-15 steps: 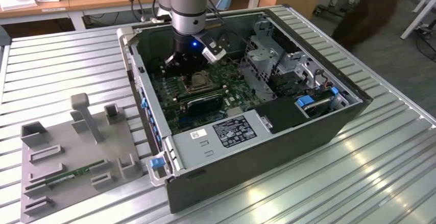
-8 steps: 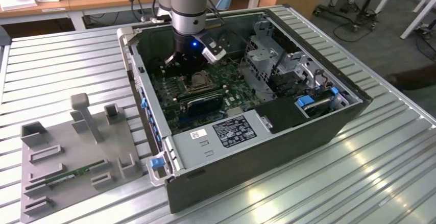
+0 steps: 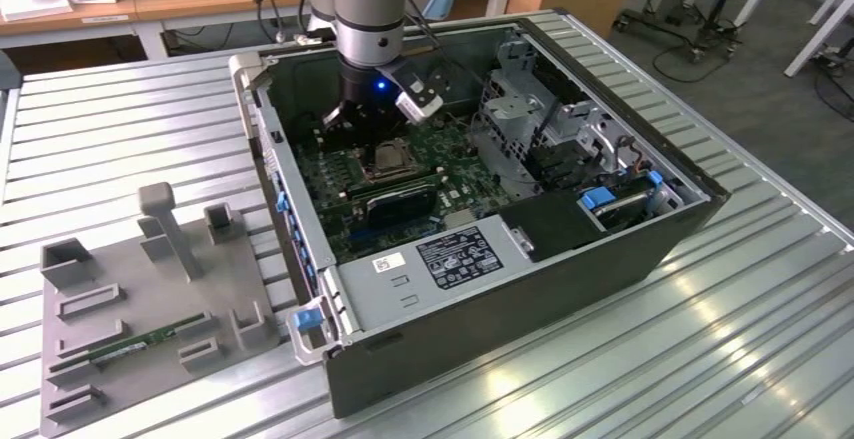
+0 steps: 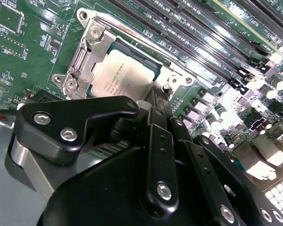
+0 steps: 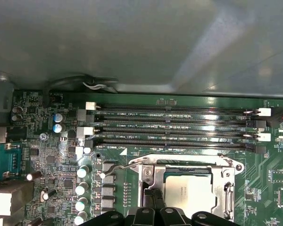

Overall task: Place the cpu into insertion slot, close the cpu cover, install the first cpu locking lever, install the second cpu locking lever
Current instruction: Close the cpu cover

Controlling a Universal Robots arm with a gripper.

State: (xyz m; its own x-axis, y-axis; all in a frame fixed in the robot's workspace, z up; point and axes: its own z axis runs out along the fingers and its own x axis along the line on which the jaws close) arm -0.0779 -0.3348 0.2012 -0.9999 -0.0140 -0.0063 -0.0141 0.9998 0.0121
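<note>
Arm reaches down into the open computer case (image 3: 534, 309) on the slatted table (image 3: 134, 119). Gripper (image 4: 156, 94) sits at the edge of the insertion slot (image 3: 388, 161), its 2 fingers drawn together, nothing visibly pinched between them. The cpu (image 5: 188, 193) lies flat in the slot on the green board. The cpu cover (image 4: 82, 61) is down around it, chip face showing through the window. 1 wire locking lever (image 5: 119, 166) juts out near the memory slots (image 5: 170, 127).

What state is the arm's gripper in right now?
The black gripper: shut, tips at the edge of the thin square silver metal cpu cover lying over the silvery-tan square cpu; nothing visibly held.
</note>
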